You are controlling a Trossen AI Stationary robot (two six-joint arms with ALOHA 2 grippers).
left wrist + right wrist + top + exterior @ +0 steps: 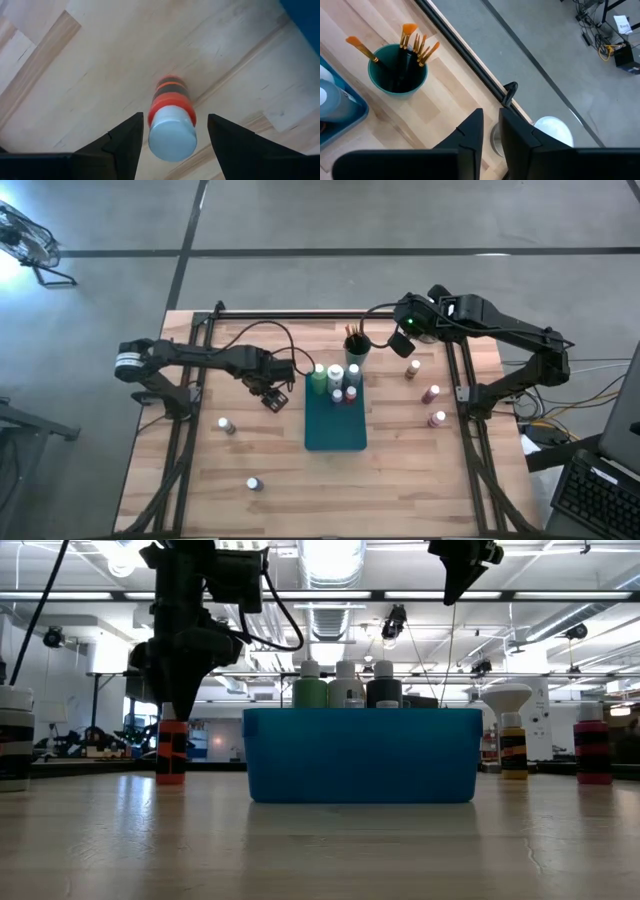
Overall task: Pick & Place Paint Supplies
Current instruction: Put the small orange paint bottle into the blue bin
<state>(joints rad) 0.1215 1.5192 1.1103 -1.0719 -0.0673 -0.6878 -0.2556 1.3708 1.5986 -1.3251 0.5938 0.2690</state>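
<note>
A small red bottle with a white cap (172, 125) stands upright on the wooden table (250, 450), just left of the teal tray (335, 430). My left gripper (175, 145) points straight down over the bottle, open. Its fingers (125, 147) stand on either side of the cap, with a gap showing on each side. In the low view the left gripper (172, 705) covers the red bottle's (171, 755) top. My right gripper (490, 125) hangs raised near the teal cup of brushes (397, 70), with only a narrow gap between its fingers and nothing in it.
The tray holds a light-green bottle (318, 378) and several small ones. Loose bottles stand at the left (227, 425), near the front (254, 483) and at the right (412, 368), (431, 393), (437, 418). A white-domed object (550, 131) stands by the far rail.
</note>
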